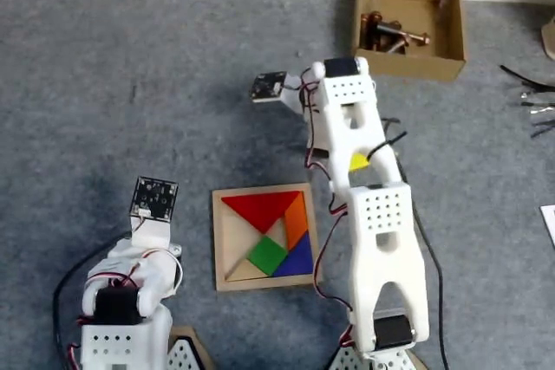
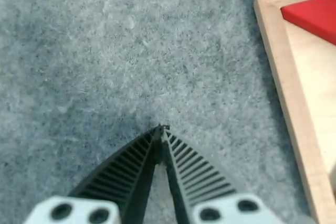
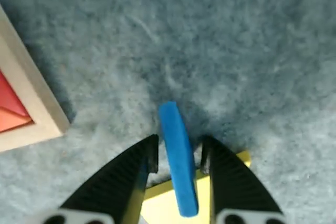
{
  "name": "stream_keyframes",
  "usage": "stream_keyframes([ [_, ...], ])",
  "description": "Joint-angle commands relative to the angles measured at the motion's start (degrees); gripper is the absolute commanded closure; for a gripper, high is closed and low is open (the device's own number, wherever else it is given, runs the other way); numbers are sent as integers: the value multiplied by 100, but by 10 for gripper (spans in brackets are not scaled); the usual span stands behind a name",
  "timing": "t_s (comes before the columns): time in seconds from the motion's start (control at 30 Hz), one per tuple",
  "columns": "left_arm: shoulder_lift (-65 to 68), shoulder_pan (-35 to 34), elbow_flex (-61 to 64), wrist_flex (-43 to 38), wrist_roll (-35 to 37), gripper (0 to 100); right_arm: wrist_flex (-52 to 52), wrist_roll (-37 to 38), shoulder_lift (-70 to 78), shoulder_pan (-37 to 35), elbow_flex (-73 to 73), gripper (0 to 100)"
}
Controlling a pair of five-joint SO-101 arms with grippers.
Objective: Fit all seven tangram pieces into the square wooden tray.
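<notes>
My left arm (image 1: 130,296) and right arm (image 1: 381,240) are white. My left gripper (image 2: 160,128) and right gripper (image 3: 179,141) are black and ribbed. The table cover (image 1: 130,84) is mottled grey. The tray (image 1: 220,240) is pale wood, and in it I see a red triangle (image 1: 260,207), an orange piece (image 1: 297,218), a green square (image 1: 267,254) and a dark blue triangle (image 1: 297,259). The blue piece (image 3: 177,177) in my right gripper is brighter, and the yellow piece (image 3: 163,205) under it is lemon-bright. On the far right, the cardboard box (image 1: 408,62) is brown, with copper-coloured metal parts (image 1: 390,34) inside.
</notes>
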Motion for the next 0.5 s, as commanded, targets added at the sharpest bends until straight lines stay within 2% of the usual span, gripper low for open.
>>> stream_keyframes([
  [0.0, -31, -92, 110, 18, 53, 995, 215, 26, 48, 154, -681, 848],
  [0.2, -31, -92, 110, 18, 53, 995, 523, 18, 119, 145, -1218, 930],
  [0.47, -31, -92, 110, 18, 53, 995, 567, -519, 66, 119, -1253, 934],
])
